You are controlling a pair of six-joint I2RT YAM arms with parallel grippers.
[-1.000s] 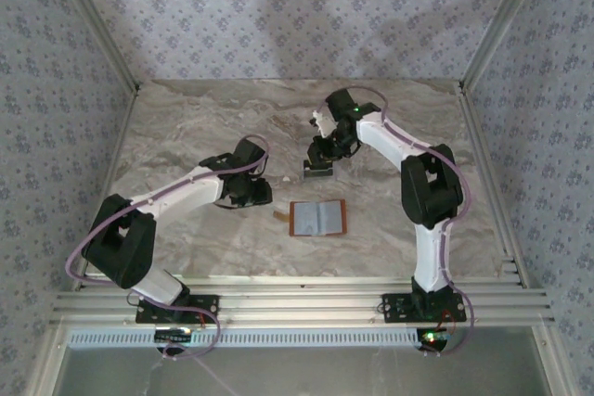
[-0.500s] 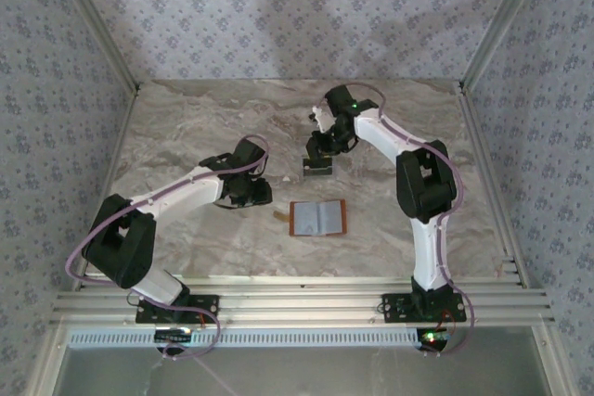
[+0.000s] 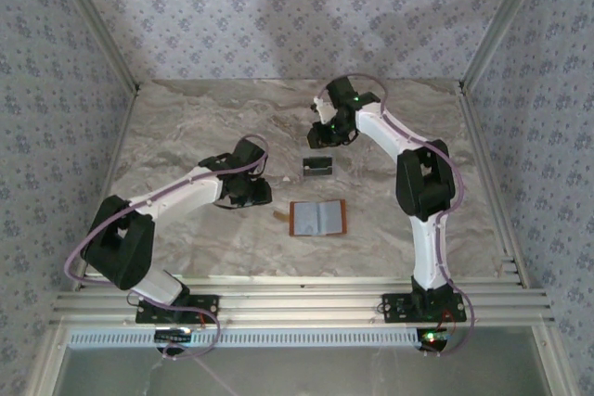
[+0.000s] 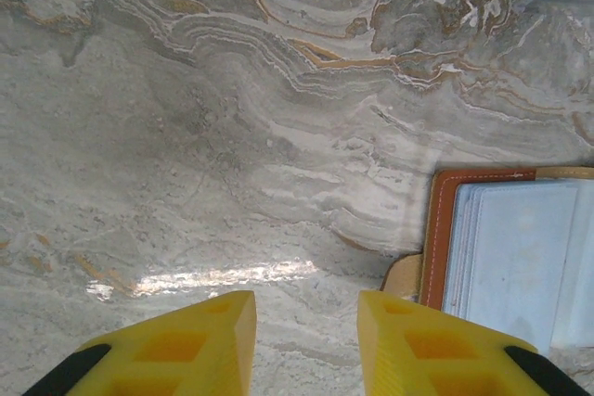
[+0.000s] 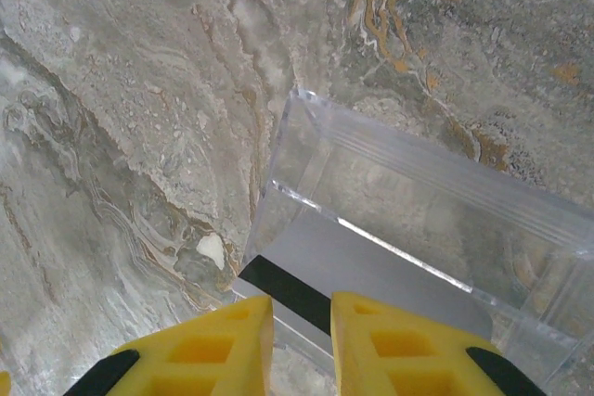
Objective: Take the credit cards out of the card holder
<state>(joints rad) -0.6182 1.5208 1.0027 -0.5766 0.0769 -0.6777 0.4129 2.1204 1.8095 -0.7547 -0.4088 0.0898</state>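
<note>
The card holder (image 3: pixel 318 218) lies open on the marble, tan leather round grey lining; in the left wrist view it (image 4: pixel 520 248) sits at the right with its tab (image 4: pixel 404 277) toward me. A pale grey credit card (image 5: pixel 371 271) with a black stripe lies in the clear tray (image 5: pixel 418 173), also seen from above (image 3: pixel 317 168). My right gripper (image 5: pixel 302 308) hovers just behind that tray (image 3: pixel 325 134), open by a narrow gap with nothing between the fingers. My left gripper (image 4: pixel 306 308) is open and empty, just left of the card holder (image 3: pixel 255 194).
Patterned walls enclose the marble table (image 3: pixel 186 136) at the back and on both sides. A metal rail (image 3: pixel 297 303) runs along the near edge.
My right gripper has drawn back from over the clear tray toward the far side, leaving the grey card lying in it. The left arm and the card holder have not moved.
</note>
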